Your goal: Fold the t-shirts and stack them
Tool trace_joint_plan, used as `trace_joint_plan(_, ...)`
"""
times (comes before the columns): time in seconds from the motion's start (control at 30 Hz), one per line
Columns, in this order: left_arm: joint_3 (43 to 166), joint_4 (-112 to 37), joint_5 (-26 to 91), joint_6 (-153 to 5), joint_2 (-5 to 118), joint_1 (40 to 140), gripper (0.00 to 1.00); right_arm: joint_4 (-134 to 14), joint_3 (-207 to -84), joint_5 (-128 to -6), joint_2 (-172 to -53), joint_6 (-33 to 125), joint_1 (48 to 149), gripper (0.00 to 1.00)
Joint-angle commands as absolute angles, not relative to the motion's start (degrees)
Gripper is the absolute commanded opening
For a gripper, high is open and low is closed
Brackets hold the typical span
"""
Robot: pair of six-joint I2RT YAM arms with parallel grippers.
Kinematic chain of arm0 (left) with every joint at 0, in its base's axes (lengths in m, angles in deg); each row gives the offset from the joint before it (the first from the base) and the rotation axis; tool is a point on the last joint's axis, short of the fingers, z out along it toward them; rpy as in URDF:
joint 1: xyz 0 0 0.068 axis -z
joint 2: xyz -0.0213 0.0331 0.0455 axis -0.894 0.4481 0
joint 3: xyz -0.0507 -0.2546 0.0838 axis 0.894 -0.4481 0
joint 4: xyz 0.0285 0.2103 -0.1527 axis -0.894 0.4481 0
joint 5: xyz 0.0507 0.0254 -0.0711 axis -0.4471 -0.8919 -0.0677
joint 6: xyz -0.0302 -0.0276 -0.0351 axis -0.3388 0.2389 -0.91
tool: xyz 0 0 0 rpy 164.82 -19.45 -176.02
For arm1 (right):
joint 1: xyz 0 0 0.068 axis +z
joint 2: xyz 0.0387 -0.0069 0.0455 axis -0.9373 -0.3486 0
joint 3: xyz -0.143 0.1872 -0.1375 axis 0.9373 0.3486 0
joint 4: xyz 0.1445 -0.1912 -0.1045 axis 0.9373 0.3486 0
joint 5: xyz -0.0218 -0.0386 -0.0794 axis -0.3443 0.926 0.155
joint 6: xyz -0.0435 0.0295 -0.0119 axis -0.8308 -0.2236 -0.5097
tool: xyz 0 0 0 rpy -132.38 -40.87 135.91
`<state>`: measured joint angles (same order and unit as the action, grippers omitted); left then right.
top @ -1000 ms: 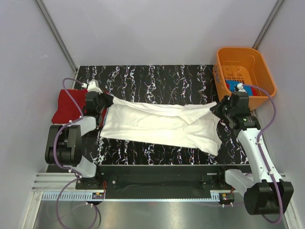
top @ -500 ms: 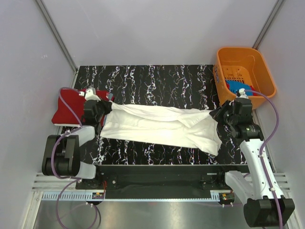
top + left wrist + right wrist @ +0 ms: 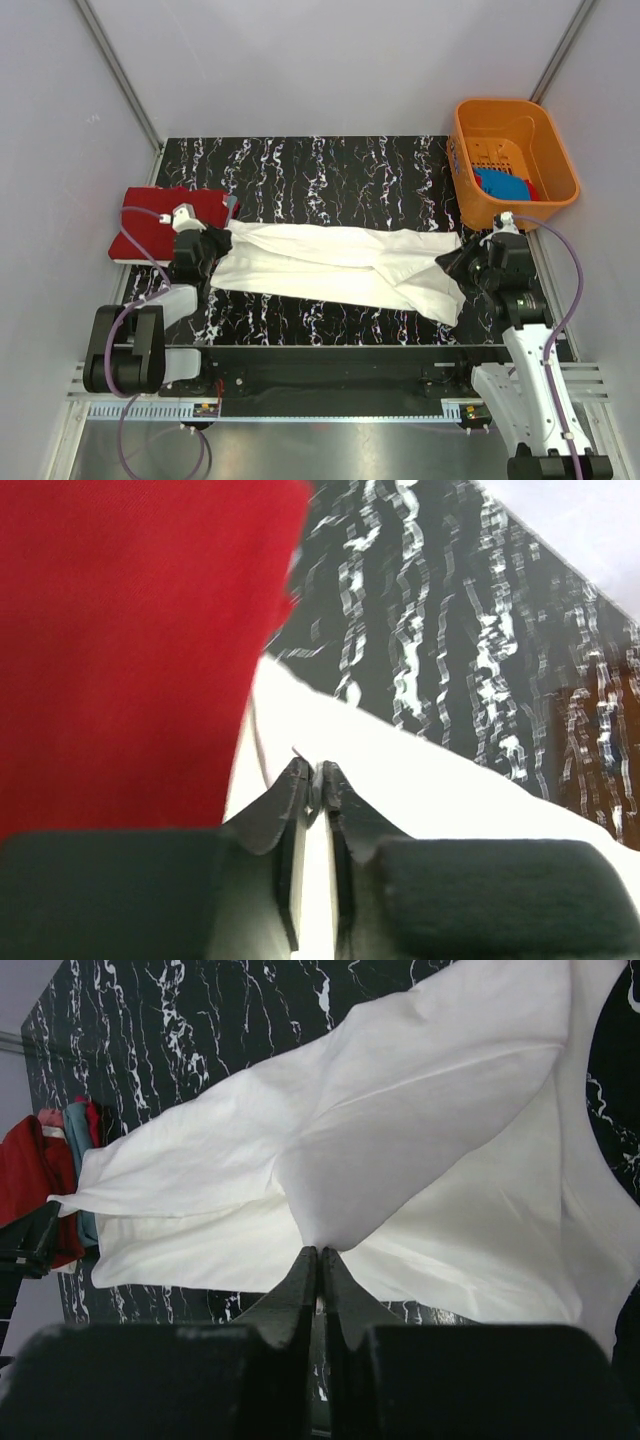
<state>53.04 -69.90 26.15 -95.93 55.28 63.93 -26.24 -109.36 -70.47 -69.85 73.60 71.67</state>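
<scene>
On the worktop (image 3: 330, 170) your white tee (image 3: 330, 262) lies stretched left to right, soft and limp; red tee (image 3: 140, 235) far left; right pincer (image 3: 318, 1252) pinches white cloth; left pincer (image 3: 314, 776) nearly closed, hold unclear; grip the hems.

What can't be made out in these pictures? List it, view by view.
- Top view: the blue shirt lies low in the orange basket, whose walls hide most of it.
- Left wrist view: the red shirt is cut off by the top and left edges.
- Left wrist view: the left gripper has its tips almost together at the white shirt. Whether they pinch cloth is unclear.
</scene>
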Motion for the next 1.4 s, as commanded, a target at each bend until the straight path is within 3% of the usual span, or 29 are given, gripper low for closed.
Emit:
trace_joint_plan(0.0, 50.8, -75.0, 21.3, -97.7, 51.4, 63.6, 0.18, -25.5, -108.1, -71.2, -67.0, 75.0, 72.0, 0.12)
trace_joint_plan(0.07, 49.3, -74.8, 21.0, -97.8, 49.8, 63.6, 0.23, -25.0, -107.7, -70.4, -65.2, 75.3, 72.1, 0.17)
trace_joint_plan(0.17, 46.3, -76.8, 20.7, -97.9, 45.4, 63.6, 0.4, -25.2, -107.4, -68.5, -63.2, 75.6, 72.0, 0.17)
trace_joint_plan(0.3, 44.9, -75.4, 20.5, -97.5, 41.9, 63.6, 0.58, -26.3, -107.2, -67.7, -63.2, 75.7, 72.1, 0.5)
trace_joint_plan(0.47, 46.2, -72.6, 20.9, -97.0, 38.7, 63.8, 0.65, -30.0, -105.9, -69.0, -68.0, 75.5, 72.0, 0.51)
trace_joint_plan(0.67, 52.4, -62.3, 21.8, -101.8, 41.2, 64.8, 0.99, -33.1, -103.9, -67.7, -79.0, 76.8, 72.1, 0.55)
trace_joint_plan(0.73, 56.1, -54.2, 21.5, -105.1, 42.3, 64.6, 0.99, -33.7, -103.1, -65.0, -80.4, 78.9, 72.1, 0.57)
trace_joint_plan(0.8, 58.2, -49.3, 19.3, -108.1, 44.4, 64.4, 0.99, -33.7, -101.8, -62.1, -80.3, 80.8, 72.1, 0.78)
trace_joint_plan(0.87, 58.9, -47.5, 18.9, -109.9, 45.4, 63.5, 0.99, -33.2, -100.5, -60.3, -79.6, 81.8, 72.1, 0.83)
trace_joint_plan(1.07, 56.8, -50.4, 21.9, -109.4, 42.8, 63.5, 0.99, -32.4, -98.6, -49.8, -82.0, 84.6, 72.1, 0.81)
trace_joint_plan(1.37, 56.4, -44.5, 25.4, -108.4, 40.6, 64.2, 0.99, -41.1, -99.9, -52.1, -95.8, 84.0, 72.4, 0.77)
